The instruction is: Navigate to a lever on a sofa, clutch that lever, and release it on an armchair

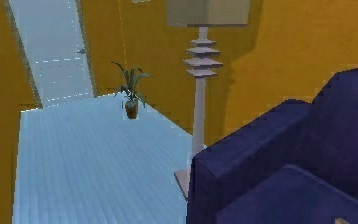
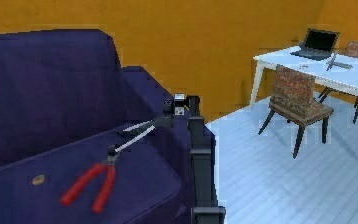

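In the forward view a pale door (image 1: 53, 50) stands in the orange wall (image 1: 287, 50) at the far left, at the head of a light blue plank floor (image 1: 77, 160). To its right a small potted plant (image 1: 132, 92) sits on the floor near the wall. Next comes a floor lamp (image 1: 202, 70): a boxy shade at the top, stacked plates on the pole, and its foot just beside the navy sofa (image 1: 287, 165). The sofa takes up the lower right corner and closes off the way on that side. The floor on the left lies bare up to the door.

In the arm side view the navy sofa (image 2: 57, 95) takes up the left half, with its tall back behind and its seat below. A small round thing (image 2: 37, 180) lies on the seat cushion near the left. Right of it, also flat on the seat, lies the red-handled tool (image 2: 91, 186), with two red grips and a thin metal head pointing up and to the right. The end effector (image 2: 127, 138) reaches in over the seat from the right, and its thin fingers (image 2: 139, 127) point toward the tool's metal head. Whether they touch it cannot be told. The state of the fingers cannot be told either, nor whether the end effector holds anything. The sofa's armrest (image 2: 147, 90) rises just behind it. The dark arm (image 2: 200, 170) rises along the sofa's right end. Farther right, across bare floor, a patterned chair (image 2: 297, 98) stands before a white table (image 2: 277, 60) that carries a laptop (image 2: 317, 43).
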